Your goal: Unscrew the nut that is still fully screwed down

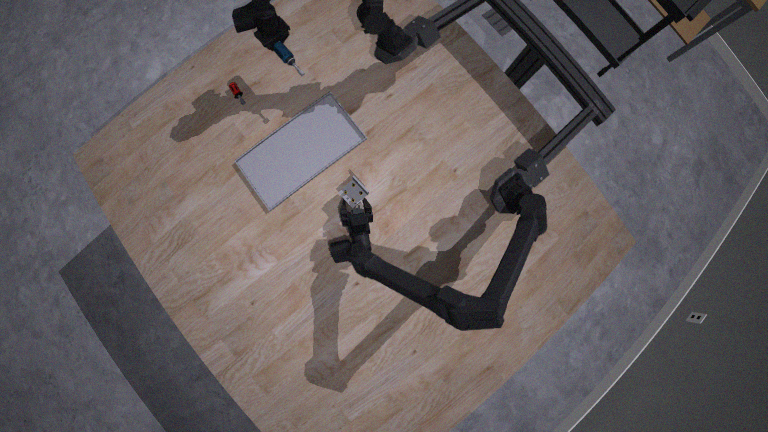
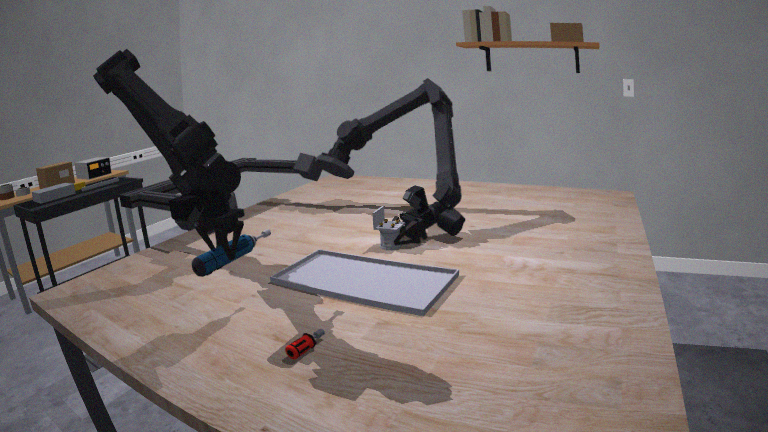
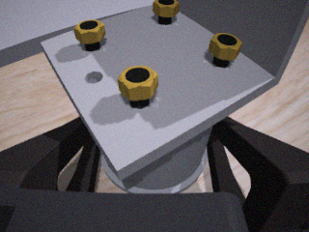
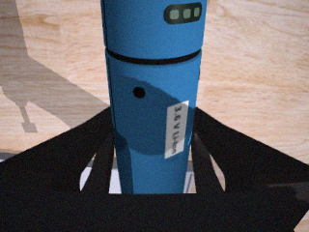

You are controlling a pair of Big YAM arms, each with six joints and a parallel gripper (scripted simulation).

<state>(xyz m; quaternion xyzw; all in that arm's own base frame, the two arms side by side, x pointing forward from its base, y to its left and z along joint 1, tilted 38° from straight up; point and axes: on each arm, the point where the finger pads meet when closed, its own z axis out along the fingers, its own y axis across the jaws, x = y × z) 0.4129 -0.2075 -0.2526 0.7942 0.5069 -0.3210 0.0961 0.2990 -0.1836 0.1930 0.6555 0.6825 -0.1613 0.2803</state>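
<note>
Holding both ends of this job now: left gripper [image 1: 355, 212] [image 2: 408, 233] [image 3: 156, 140] is grasping the module [image 2: 387, 240] [image 3: 164, 161] low on its round body, right gripper [image 1: 278, 45] [image 2: 225, 249] [image 4: 154, 135] is grasping the blue driver [image 1: 284, 53] [image 2: 222, 257] [image 4: 154, 97] by the barrel, off the table. Status: tool is in hand, module is being braced, driver isn't on any nut. Four nuts [image 3: 138, 84] are sitting on their studs; none is showing as removed. All are looking raised from the left wrist, so I'm not telling which is fully down. Left: picking that nut, turning the driver bit-down, pressing, loosening, then clearing the tool off.

Module is standing upright beside the tray [image 1: 252, 186] [image 2: 362, 300]. It's pale grey, round-bodied. Bracket [image 1: 352, 188] [image 2: 377, 218] [image 3: 169, 72] is lying across its top, grey, with one upright wall. Nuts are showing brass-yellow over black studs; one bare hole is showing near the plate's edge. Red driver [image 1: 235, 89] [image 2: 300, 346] is lying unused.
</note>
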